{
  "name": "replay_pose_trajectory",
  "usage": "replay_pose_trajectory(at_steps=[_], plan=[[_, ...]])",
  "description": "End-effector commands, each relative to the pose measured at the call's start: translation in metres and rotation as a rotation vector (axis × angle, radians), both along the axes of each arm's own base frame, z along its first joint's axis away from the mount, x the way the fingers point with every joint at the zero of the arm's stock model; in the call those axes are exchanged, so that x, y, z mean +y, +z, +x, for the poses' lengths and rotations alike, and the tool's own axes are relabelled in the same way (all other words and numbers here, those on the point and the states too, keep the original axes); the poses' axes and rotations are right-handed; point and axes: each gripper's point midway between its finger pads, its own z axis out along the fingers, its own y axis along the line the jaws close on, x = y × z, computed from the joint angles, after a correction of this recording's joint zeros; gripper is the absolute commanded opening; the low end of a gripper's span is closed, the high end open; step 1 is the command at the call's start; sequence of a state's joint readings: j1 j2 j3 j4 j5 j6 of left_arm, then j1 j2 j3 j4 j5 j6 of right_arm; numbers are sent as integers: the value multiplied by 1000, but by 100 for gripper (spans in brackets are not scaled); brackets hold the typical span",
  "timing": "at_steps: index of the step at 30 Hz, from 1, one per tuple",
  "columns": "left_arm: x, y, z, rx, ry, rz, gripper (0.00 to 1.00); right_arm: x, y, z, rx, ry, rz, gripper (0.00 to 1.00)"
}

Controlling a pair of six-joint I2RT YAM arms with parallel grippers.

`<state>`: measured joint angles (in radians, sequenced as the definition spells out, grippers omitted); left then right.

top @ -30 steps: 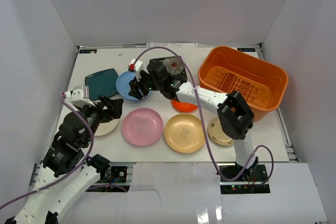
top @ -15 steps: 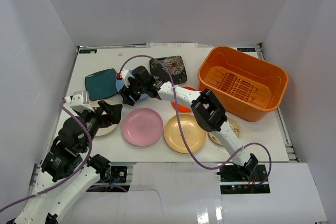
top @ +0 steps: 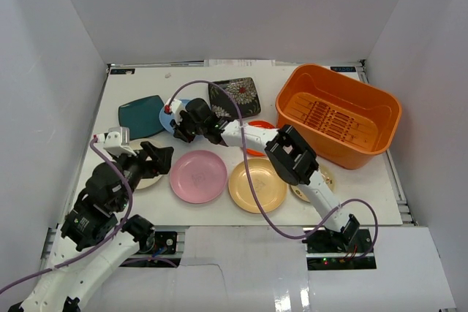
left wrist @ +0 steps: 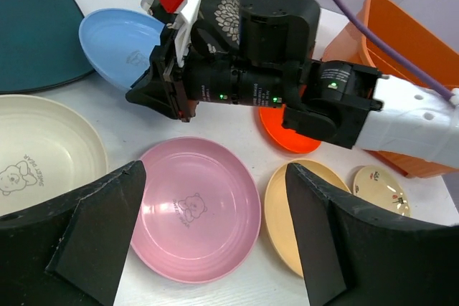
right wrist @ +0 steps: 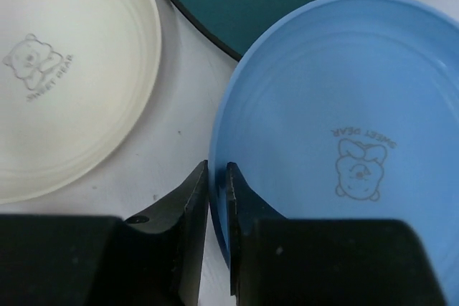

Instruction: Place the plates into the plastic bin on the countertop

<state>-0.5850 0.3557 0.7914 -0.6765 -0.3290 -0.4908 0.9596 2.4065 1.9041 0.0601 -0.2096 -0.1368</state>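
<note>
My right gripper (right wrist: 216,184) is shut on the near rim of the light blue plate (right wrist: 344,127), which rests beside the teal square plate (top: 140,116) and the cream plate (right wrist: 64,69). In the top view the right gripper (top: 180,129) reaches across to the left. My left gripper (left wrist: 215,234) is open and empty, held high to the left of the pink plate (left wrist: 193,213). The tan-yellow plate (top: 256,185), beige plate (top: 307,184), red-orange plate (left wrist: 287,130) and black floral plate (top: 235,96) lie on the countertop (top: 219,213). The orange bin (top: 380,111) holds no plates.
White panels wall the countertop on the left, back and right. The right arm's forearm (top: 248,135) stretches over the red-orange plate, with its purple cable (top: 252,180) looping above the tan-yellow plate. Papers (top: 241,63) lie at the back edge.
The right arm stretched out to the left, uncovering the black floral plate, and its gripper settled on the blue plate's rim. The left arm shifted only slightly.
</note>
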Motion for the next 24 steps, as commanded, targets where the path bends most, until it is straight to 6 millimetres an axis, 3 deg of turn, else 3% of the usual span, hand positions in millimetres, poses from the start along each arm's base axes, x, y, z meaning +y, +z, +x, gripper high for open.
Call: replay_pose_trajectory(at_steps=[1, 2, 3, 4, 6, 7, 8, 11, 14, 15, 16, 18, 19, 20, 22, 23, 24], plan=[[-8, 13, -3, -26, -54, -12, 89, 14, 97, -13, -75, 30, 226, 12], [-14, 17, -5, -27, -85, -19, 87, 10, 95, -20, -45, 34, 238, 10], [-17, 20, -6, -30, -105, -25, 86, 8, 106, -22, -51, 33, 266, 8], [-21, 22, -7, -28, -122, -33, 85, 6, 137, -25, -84, 35, 331, 8], [-34, 29, -13, -34, -206, -49, 84, -2, 150, -30, -85, 28, 363, 8], [-40, 31, -15, -37, -238, -56, 83, -8, 180, -32, -123, 30, 415, 8], [-45, 33, -17, -34, -265, -72, 81, -12, 191, -32, -139, 15, 432, 8], [-71, 42, -30, -36, -422, -124, 79, -34, 227, -31, -184, -49, 471, 8], [-89, 34, -37, 28, -517, -145, 78, -74, 250, -24, -233, -139, 488, 8], [-93, 29, -37, 50, -531, -147, 78, -91, 274, -28, -259, -160, 520, 8], [-101, 14, -37, 108, -565, -138, 77, -107, 262, -23, -254, -205, 491, 8], [-116, -17, -37, 234, -624, -123, 75, -153, 273, -14, -308, -339, 474, 8], [-120, -29, -37, 284, -641, -115, 75, -175, 265, -5, -312, -431, 417, 8], [-123, -41, -36, 329, -648, -106, 73, -204, 279, 2, -338, -504, 408, 8], [-129, -73, -35, 441, -663, -78, 73, -249, 262, 14, -351, -645, 322, 8], [-129, -81, -33, 465, -662, -60, 72, -281, 270, 16, -376, -716, 316, 8], [-129, -91, -31, 486, -654, -41, 71, -306, 265, 20, -393, -795, 285, 8]])
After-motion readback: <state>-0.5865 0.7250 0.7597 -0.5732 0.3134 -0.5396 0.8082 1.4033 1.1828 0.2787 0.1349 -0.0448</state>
